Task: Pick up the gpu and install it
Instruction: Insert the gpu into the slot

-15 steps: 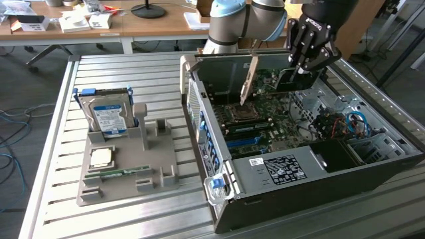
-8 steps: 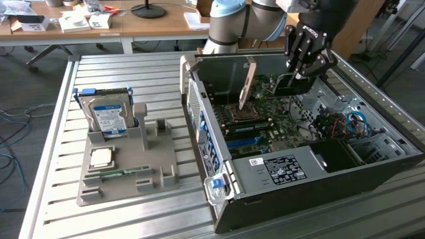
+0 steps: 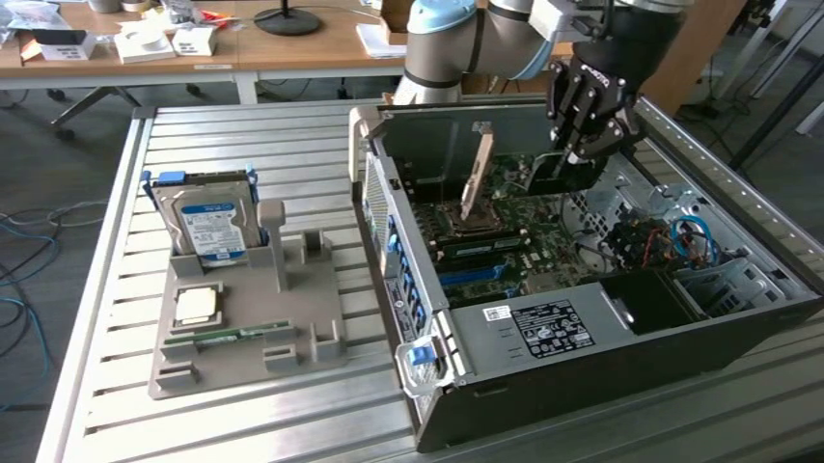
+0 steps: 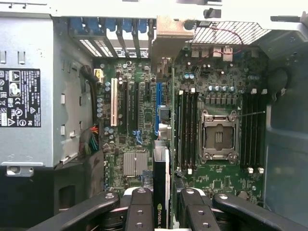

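At the exterior view's left, on the slatted metal table, a grey holder carries one hard drive with a blue label standing on edge. It also carries one square processor chip lying flat and, just below that in the frame, one narrow green memory stick. Right of the holder, across the centre and right of the frame, lies one open computer case. Its motherboard is exposed, and one labelled power supply sits at lower centre. In the upper right of the frame the arm's black gripper reaches down into the case, and the gpu hangs from it. It is one thin dark card, held on edge over the motherboard near the case's far wall. Whether its lower edge sits in a slot cannot be told.

In the wrist view the gpu shows edge-on as a slim black board with a green NVIDIA mark, running toward one blue slot. The gripper is pinched on it, with black fingers pressed against either face. On the motherboard beyond are one white slot, one finned silver heatsink and one metal-framed processor socket. Long black memory slots run along both sides of the socket.
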Robot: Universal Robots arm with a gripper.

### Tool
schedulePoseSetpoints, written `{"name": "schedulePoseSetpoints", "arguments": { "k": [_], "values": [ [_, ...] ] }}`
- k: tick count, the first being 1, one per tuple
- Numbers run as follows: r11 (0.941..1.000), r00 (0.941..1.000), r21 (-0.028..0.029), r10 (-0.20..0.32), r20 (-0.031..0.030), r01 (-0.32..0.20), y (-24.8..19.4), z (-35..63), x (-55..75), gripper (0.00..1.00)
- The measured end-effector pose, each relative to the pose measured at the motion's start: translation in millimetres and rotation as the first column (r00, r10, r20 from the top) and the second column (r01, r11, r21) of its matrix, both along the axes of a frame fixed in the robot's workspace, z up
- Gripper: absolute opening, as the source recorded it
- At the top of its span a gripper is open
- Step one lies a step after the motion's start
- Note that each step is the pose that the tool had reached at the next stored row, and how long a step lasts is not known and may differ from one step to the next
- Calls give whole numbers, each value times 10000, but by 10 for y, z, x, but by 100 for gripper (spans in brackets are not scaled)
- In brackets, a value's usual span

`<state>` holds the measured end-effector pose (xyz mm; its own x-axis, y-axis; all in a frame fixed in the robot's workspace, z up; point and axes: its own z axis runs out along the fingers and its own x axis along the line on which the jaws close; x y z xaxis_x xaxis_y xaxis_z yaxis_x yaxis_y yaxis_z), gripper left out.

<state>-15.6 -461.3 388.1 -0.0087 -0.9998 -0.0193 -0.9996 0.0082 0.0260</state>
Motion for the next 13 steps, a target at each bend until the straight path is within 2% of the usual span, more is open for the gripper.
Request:
{"name": "schedulePoseSetpoints", "arguments": {
  "k": [13],
  "values": [
    [10000,10000,0,0,0,0,8,-184,0,27]
  ]
}}
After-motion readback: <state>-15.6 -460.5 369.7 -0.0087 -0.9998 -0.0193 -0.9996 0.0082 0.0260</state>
